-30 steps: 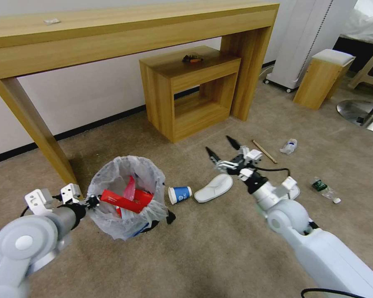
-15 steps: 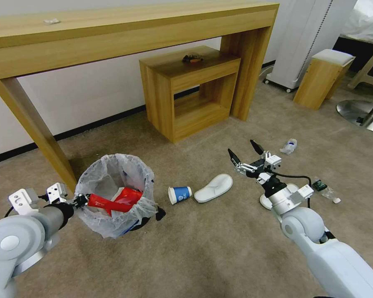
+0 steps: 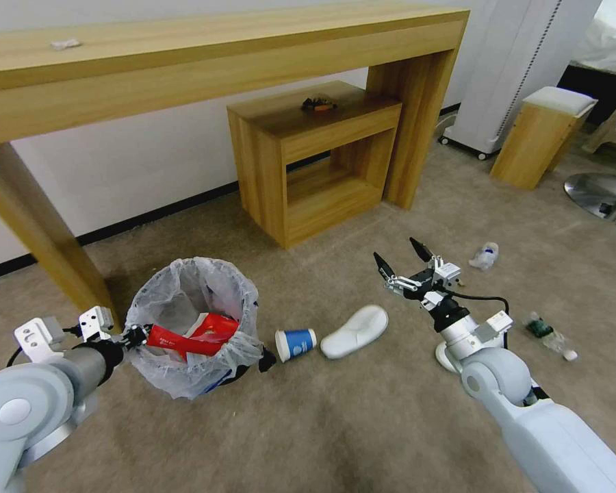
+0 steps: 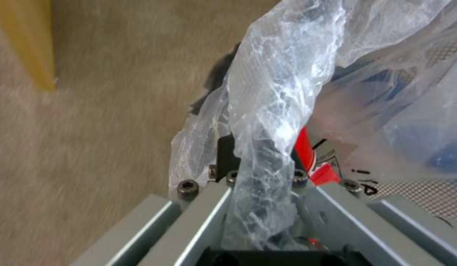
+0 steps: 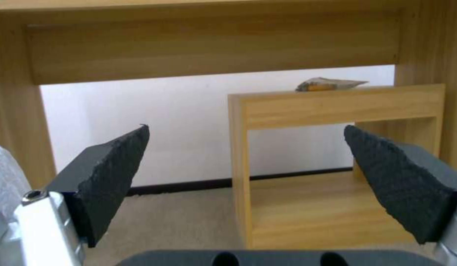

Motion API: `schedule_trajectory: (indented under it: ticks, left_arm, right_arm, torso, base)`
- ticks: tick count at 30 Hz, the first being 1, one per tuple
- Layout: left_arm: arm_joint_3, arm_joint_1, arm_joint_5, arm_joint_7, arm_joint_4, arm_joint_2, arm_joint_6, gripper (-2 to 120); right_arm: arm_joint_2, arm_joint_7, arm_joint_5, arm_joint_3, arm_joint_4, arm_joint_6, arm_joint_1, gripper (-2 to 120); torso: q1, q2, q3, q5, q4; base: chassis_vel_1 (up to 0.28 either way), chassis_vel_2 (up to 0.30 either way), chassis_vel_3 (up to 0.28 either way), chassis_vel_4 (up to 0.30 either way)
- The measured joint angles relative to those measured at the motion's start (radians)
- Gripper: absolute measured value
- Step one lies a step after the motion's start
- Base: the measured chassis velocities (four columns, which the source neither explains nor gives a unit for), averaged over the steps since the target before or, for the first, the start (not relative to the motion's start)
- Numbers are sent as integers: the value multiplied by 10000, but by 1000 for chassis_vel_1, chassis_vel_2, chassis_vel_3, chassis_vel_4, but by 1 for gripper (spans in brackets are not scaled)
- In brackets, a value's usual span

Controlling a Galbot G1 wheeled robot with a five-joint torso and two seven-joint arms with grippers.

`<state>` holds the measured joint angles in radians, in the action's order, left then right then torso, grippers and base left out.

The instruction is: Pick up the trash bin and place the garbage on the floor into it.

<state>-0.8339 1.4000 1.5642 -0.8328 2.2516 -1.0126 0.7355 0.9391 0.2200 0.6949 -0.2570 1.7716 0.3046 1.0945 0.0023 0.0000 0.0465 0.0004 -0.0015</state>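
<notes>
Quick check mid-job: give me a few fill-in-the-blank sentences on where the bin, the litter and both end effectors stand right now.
1. The left end effector is shut on the bin's ____.
2. The right end effector hangs over the carpet with its jaws ____.
3. The cup lying between bin and slipper is ____ in colour.
4. The red wrapper lies ____ the bin.

Missing words: rim; open; blue; inside

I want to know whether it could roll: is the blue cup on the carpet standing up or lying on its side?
On its side. The blue cup lies on the carpet between the bin and a white slipper, its open mouth facing the bin.
</notes>
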Motion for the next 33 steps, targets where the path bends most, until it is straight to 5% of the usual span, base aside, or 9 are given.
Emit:
schedule_trajectory:
  ticks: [11,14,17,18,25,33]
  left_arm:
    - [-33,-62,-52,51,-76,31,0,0]
    - [-64,-68,-53,63,-89,36,0,0]
    - [-89,-75,-64,72,-101,35,0,0]
    - [-89,-75,-64,72,-101,35,0,0]
    - [-125,15,-140,126,-54,-1,0,0]
    - [-185,167,-224,185,97,-22,-1,0]
  right_arm:
    - [74,-972,-400,412,-7,-618,-34,100]
    - [80,-1616,-626,443,44,-1718,98,100]
    - [20,-3081,-329,521,315,-4271,340,100]
    - [20,-3081,-329,521,315,-4271,340,100]
    - [176,-5420,1868,660,479,-7553,396,100]
    - [645,-6909,3578,820,235,-8939,118,100]
  torso:
    - [-1,-1,0,-4,-2]
    - [-5,0,-3,-3,1]
    - [-5,0,-3,-4,-3]
    - [-5,0,-3,-4,-3]
    - [-4,0,-1,-5,-2]
    - [-4,-1,-1,-4,-1]
  base:
    - [-118,137,112,-127]
    - [19,-41,-16,39]
    - [10,-13,-10,20]
    - [0,0,0,0]
    - [0,0,0,0]
    - [0,0,0,0]
